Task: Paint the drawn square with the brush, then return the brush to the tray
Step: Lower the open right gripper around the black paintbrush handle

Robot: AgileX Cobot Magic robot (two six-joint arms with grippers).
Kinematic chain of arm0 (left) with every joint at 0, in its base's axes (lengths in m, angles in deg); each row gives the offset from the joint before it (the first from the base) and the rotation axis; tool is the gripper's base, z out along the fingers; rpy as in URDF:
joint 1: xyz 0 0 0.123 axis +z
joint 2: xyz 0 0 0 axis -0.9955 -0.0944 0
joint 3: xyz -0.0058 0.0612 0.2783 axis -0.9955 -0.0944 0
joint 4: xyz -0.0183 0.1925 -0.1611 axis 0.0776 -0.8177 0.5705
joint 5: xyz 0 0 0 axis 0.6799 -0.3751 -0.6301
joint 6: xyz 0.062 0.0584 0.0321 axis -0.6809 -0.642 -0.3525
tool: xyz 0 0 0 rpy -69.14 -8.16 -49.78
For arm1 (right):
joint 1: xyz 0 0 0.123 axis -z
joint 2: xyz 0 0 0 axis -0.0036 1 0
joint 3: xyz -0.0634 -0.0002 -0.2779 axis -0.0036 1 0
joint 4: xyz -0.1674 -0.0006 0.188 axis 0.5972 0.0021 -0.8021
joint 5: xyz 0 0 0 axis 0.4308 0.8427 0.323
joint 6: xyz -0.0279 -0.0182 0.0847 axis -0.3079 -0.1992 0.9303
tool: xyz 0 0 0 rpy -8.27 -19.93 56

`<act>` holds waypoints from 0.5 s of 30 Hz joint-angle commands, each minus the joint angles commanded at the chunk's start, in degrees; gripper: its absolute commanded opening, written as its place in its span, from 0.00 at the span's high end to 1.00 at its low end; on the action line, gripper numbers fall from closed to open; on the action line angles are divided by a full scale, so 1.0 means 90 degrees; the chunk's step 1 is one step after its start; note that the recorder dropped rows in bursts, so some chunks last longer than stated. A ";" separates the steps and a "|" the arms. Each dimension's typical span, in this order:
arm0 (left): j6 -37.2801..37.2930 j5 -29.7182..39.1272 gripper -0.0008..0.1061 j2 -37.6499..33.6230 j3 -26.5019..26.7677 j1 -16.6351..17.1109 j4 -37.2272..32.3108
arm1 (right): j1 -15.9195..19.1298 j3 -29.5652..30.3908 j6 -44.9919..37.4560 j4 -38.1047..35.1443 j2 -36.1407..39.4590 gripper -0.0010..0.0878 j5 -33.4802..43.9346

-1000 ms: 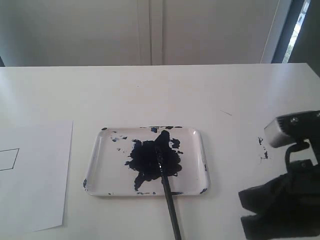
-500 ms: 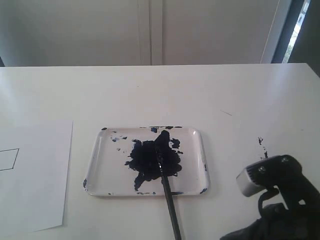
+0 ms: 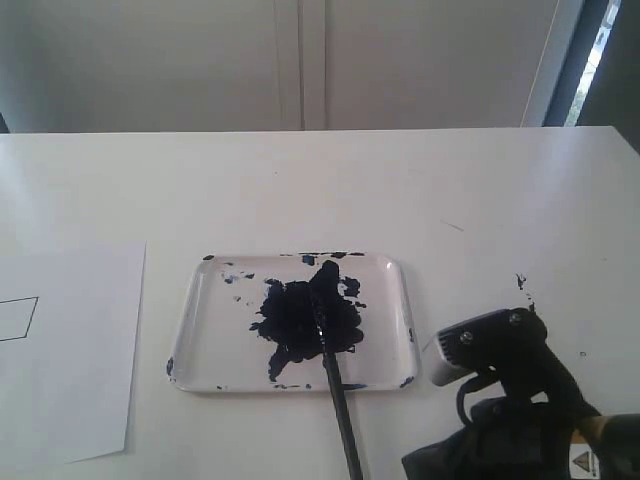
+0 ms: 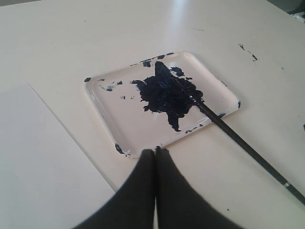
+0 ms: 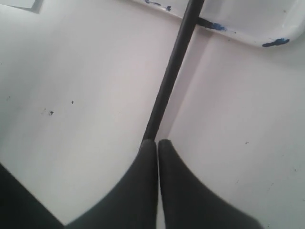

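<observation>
The tray point(image 3: 212, 345) lay about midway across the worktop point(image 3: 400, 190), well clear of its far edge, with its long sides parallel to that edge. A large dark blot point(image 3: 300, 320) covered the tray's middle, and small dark marks dotted its rim. The brush point(image 3: 335, 385) had its tip in the blot. Its shaft crossed the tray's near long rim and ran out over the worktop toward the near side, where the exterior view cut it off.

A paper sheet point(image 3: 70, 350) lay flat toward the worktop's left side, apart from the tray. The square point(image 3: 12, 320) was on the sheet, a thin unfilled outline only partly in the exterior view. A few dark specks point(image 3: 522, 285) marked the worktop to the right of the tray.

The right arm point(image 3: 520, 420) hung low over the near right part of the worktop, just beside the tray's near right corner. The right gripper point(image 5: 157, 141) was closed, finger against finger, above the worktop to the right of the brush shaft point(image 5: 169, 81). The shaft passed out of sight behind the fingertips, and I could not tell whether they touched it.

The left gripper point(image 4: 155, 150) was also closed and held nothing. Its tips pointed at the tray's rim point(image 4: 119, 114) near the corner by the sheet point(image 4: 38, 162), well apart from the brush point(image 4: 238, 138).
</observation>
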 joint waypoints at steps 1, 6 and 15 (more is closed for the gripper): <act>0.0000 0.0000 0.99 0.0000 0.0000 0.0000 0.0000 | 0.0000 0.0000 -0.0015 0.0013 0.0074 0.85 -0.0061; 0.0000 0.0000 0.99 0.0000 0.0000 0.0000 0.0000 | 0.0000 0.0000 -0.0001 0.0025 0.0388 0.62 -0.0360; 0.0000 0.0000 0.99 0.0000 0.0000 0.0000 0.0000 | 0.0000 -0.0011 0.0379 0.0011 0.0904 0.59 -0.0552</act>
